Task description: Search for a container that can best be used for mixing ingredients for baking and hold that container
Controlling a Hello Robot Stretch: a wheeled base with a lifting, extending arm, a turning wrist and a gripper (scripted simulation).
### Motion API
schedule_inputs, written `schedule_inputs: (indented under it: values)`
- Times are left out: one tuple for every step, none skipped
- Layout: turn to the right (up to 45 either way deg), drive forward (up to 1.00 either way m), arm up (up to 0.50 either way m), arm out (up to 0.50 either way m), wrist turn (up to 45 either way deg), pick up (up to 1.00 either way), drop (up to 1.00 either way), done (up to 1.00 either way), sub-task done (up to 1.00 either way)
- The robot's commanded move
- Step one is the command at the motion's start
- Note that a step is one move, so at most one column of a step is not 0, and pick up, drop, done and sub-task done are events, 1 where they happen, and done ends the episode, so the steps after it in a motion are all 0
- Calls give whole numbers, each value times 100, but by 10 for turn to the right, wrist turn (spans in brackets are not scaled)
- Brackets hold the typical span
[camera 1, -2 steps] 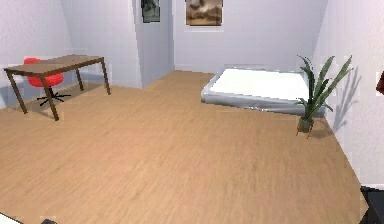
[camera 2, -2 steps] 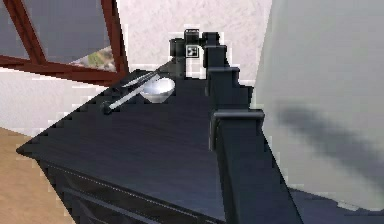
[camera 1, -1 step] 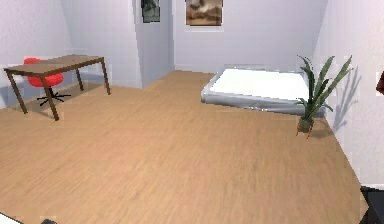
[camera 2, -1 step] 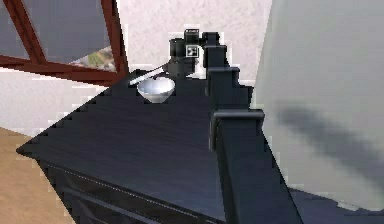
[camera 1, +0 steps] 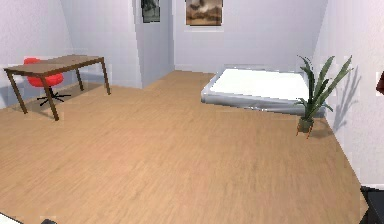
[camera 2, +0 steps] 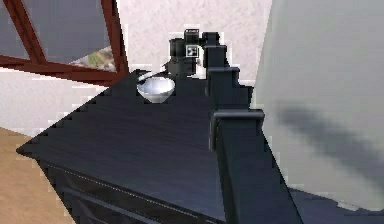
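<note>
Mixing container = white bowl (camera 2: 155,90), on the dark cabinet top (camera 2: 90,135), far end near the window (camera 2: 60,45). The gripper (camera 2: 172,68) hangs close by it, on the arm side view's right; can't tell if the fingers have hold of anything or how they're set. Imo: line fingers up w/ the rim, ease in slow, don't shove the bowl toward the edge.

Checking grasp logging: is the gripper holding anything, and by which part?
Cannot tell. The gripper is near the white bowl, which sits on the dark cabinet top, not lifted clear.
</note>
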Motion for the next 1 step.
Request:
schedule_inputs:
  values:
    - [0, 0, -4, 0, 0, 0, 0, 0, 0]
